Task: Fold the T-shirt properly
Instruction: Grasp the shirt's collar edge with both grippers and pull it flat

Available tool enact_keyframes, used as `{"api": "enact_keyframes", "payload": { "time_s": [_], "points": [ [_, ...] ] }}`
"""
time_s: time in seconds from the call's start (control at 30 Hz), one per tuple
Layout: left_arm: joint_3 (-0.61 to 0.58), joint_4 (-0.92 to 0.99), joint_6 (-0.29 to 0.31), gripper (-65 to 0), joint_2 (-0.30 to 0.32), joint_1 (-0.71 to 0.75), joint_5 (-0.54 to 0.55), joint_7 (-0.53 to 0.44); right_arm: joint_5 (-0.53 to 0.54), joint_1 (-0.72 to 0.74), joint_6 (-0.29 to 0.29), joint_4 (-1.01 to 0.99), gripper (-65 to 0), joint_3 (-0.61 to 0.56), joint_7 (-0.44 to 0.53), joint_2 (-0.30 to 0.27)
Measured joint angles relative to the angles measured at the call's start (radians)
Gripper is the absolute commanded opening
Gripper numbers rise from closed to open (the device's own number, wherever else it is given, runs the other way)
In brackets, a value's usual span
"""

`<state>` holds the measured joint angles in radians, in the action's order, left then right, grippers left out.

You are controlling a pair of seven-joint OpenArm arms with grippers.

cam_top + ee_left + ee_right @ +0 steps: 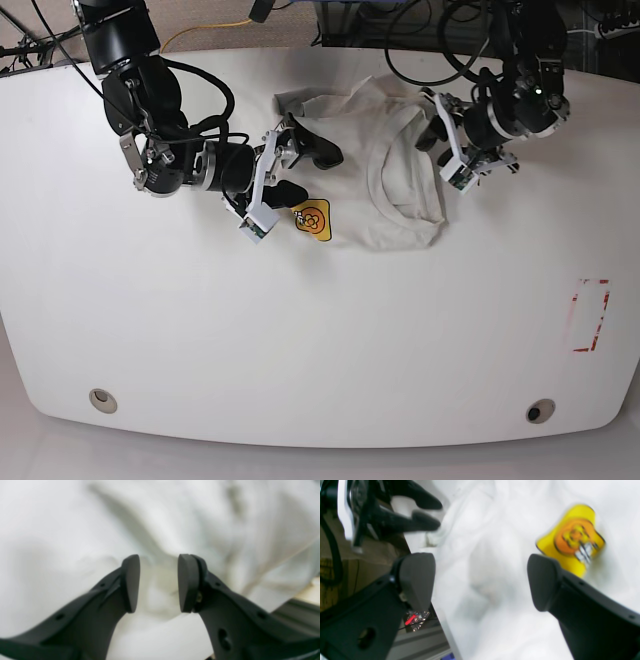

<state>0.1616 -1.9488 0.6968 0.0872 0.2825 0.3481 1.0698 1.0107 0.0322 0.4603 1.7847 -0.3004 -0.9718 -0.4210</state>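
t-shirt (385,175) lies bunched on the counter (300,340) between both tools. left tool (158,582) is part open above the cloth, holding nothing; right tool (480,580) hangs spread just above the fabric.

The overhead view is bright, evenly lit and sharp, with soft short shadows under the arms and some bending of the table (320,330) edge toward the corners. Both wrist views are blurred: the T-shirt (75,530) folds are smeared and near washed out, and the yellow graphic (571,540) is fuzzy. The fingers (131,582) look fairly crisp.
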Motion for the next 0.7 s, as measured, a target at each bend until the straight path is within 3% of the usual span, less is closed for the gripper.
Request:
{"api": "enact_keyframes", "payload": {
  "time_s": [0.2, 0.37, 0.53, 0.63, 0.7],
  "points": [
    [-0.018, 0.0, 0.0, -41.3, -0.105, 0.001, -0.109, -0.002, 0.004, -0.081, 0.0, 0.015, -33.9, 0.006, 0.003, -0.006],
    [-0.018, 0.012, 0.0, -41.3, -0.122, 0.0, -0.229, -0.01, -0.002, -0.144, 0.0, 0.014, -40.6, 0.006, 0.009, -0.006],
    [-0.018, 0.11, 0.005, -41.3, -0.045, -0.01, -0.318, -0.08, -0.119, -0.175, 0.006, -0.007, -42.0, 0.0, 0.01, -0.004],
    [-0.015, 0.167, 0.006, -41.3, 0.019, -0.021, -0.304, -0.171, -0.242, -0.2, 0.011, -0.023, -42.3, 0.002, 0.023, 0.005],
    [-0.016, 0.212, 0.011, -41.3, 0.056, -0.042, -0.28, -0.205, -0.32, -0.212, 0.046, -0.045, -42.3, 0.002, 0.031, 0.026]
  ]
}}
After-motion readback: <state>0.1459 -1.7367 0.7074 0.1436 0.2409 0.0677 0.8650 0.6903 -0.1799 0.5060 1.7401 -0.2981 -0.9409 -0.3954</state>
